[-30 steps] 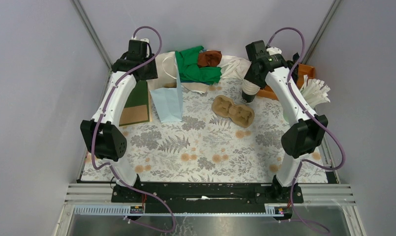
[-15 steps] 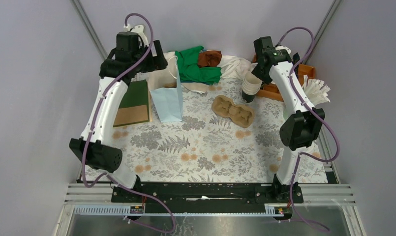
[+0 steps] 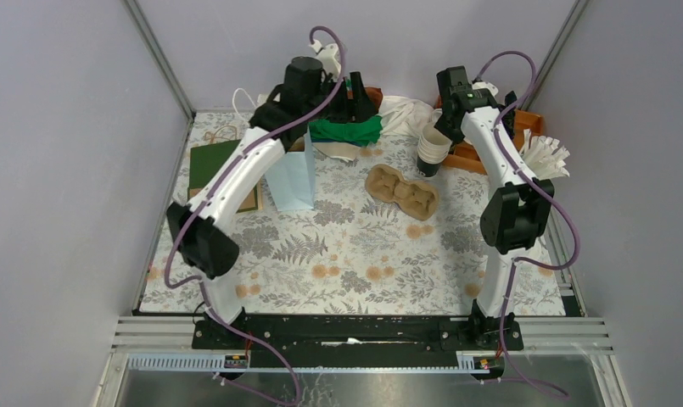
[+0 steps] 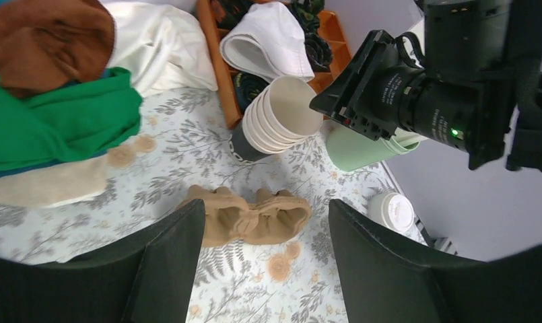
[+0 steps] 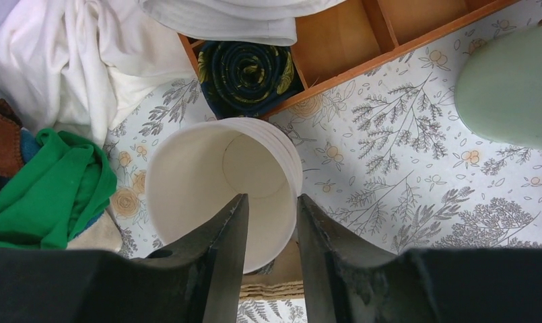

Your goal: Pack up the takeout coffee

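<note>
The takeout coffee (image 4: 391,212), a small pale cup with a white lid, stands on the patterned table in the left wrist view, right of the brown pulp tray (image 4: 248,215). It is hidden in the top view. My left gripper (image 4: 264,208) is open and empty, high at the back of the table (image 3: 355,95), looking down at the tray. My right gripper (image 5: 271,202) hovers over the stack of lidless cups (image 5: 214,182), its jaws a narrow gap apart over the rim and holding nothing. The stack (image 3: 431,153) and tray (image 3: 401,191) also show from above.
A pale blue paper bag (image 3: 291,178) stands left of the pulp tray. Green cloth (image 3: 346,129) and white cloth lie at the back. An orange wooden tray (image 5: 335,54) sits behind the cups. A mint-green object (image 4: 362,145) lies by the cups. A flat green-and-brown bag (image 3: 219,170) lies left.
My left arm has swung from the back left corner to the right, over the green cloth. My right gripper has moved sideways and a little lower over the cup stack.
</note>
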Motion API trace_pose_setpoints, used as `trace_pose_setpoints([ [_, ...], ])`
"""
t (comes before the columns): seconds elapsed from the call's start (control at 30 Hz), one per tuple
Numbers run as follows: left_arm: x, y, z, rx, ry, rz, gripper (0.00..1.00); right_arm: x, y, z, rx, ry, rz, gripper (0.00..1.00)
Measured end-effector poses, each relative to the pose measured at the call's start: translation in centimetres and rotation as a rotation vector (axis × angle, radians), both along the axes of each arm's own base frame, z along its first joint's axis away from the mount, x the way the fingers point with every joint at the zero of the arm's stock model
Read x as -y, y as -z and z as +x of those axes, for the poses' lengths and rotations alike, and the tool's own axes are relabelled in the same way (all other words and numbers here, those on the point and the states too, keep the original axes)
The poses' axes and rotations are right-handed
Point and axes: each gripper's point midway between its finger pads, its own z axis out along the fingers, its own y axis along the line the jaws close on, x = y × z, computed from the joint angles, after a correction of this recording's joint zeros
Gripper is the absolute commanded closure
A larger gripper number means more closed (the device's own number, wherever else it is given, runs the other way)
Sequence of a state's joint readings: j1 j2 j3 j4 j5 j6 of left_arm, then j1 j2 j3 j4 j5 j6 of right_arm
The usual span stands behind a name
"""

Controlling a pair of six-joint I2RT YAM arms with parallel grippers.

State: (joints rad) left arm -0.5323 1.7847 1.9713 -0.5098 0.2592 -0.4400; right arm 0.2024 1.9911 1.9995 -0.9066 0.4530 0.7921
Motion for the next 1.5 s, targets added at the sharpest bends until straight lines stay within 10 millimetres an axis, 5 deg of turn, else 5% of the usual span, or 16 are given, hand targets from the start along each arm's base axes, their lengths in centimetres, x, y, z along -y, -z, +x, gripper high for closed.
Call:
trace_pose_setpoints([
  [0.3,5.3,7.9,5.0,-0.125,0.052,-0.077,0.32,0.3,1.0,0.5,-0.007,0.009,-0.002,0.66],
  [0.5,8.0,10.4,7.8,-0.151,0.068,-0.158,0.45,0.5,2.2,0.1,-0.037,0.012,-0.003,0.61],
  [0.7,10.2,13.5,9.5,-0.209,0.08,-0.246,0.5,0.3,2.9,-0.2,-0.057,-0.001,0.01,0.93],
  [0.93,11.6,16.0,9.2,-0.277,0.094,-0.272,0.5,-0.3,3.2,-0.5,-0.066,-0.014,0.037,0.96],
  [1.5,12.1,16.9,8.2,-0.327,0.114,-0.299,0.59,-2.0,3.6,-3.4,-0.12,-0.065,0.15,0.66],
])
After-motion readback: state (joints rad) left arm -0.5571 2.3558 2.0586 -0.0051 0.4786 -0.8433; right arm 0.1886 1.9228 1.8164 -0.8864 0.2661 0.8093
